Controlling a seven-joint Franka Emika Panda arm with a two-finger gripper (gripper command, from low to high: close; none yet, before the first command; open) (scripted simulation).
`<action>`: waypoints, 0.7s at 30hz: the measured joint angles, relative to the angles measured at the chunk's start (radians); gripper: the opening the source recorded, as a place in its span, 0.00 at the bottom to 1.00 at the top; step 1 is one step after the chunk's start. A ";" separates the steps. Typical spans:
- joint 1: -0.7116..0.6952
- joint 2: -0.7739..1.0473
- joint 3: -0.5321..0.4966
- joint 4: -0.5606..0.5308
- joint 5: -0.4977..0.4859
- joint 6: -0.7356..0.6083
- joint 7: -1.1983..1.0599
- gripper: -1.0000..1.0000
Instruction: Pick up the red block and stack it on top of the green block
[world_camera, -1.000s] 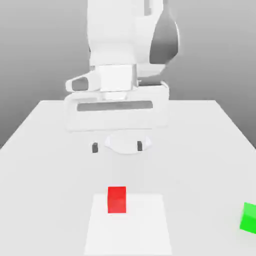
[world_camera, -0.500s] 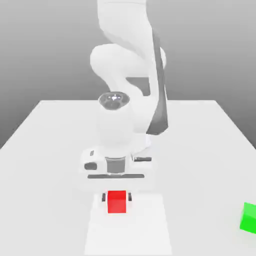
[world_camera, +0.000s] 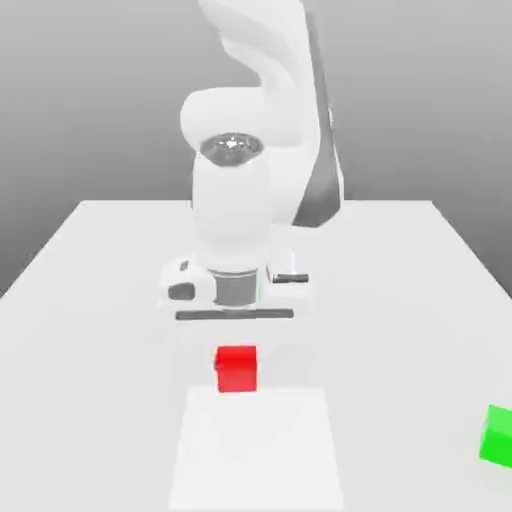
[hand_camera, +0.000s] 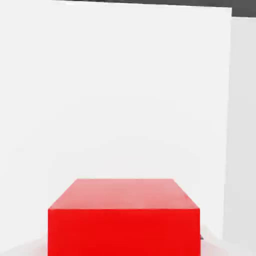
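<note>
A: Hanging directly beneath the white arm's (world_camera: 245, 215) hand, the red block (world_camera: 236, 369) is clear of the table (world_camera: 90, 300), above the pale square patch (world_camera: 255, 450). Confirm the grip.

B: The gripper (world_camera: 236, 352) is closed on the red block, one finger on each side; the fingers themselves are barely discernible. In the hand view the red block (hand_camera: 124, 217) sits close under the camera.

A: Green block (world_camera: 497, 435) position?

B: On the table at the exterior view's right edge, well apart from the red block.
</note>
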 joint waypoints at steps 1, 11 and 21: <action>0.031 0.014 0.013 0.032 -0.011 -0.017 -0.030 0.00; 0.267 0.186 0.232 0.363 -0.045 -0.186 -0.396 0.00; 0.356 0.384 0.247 0.452 -0.126 -0.088 -0.433 1.00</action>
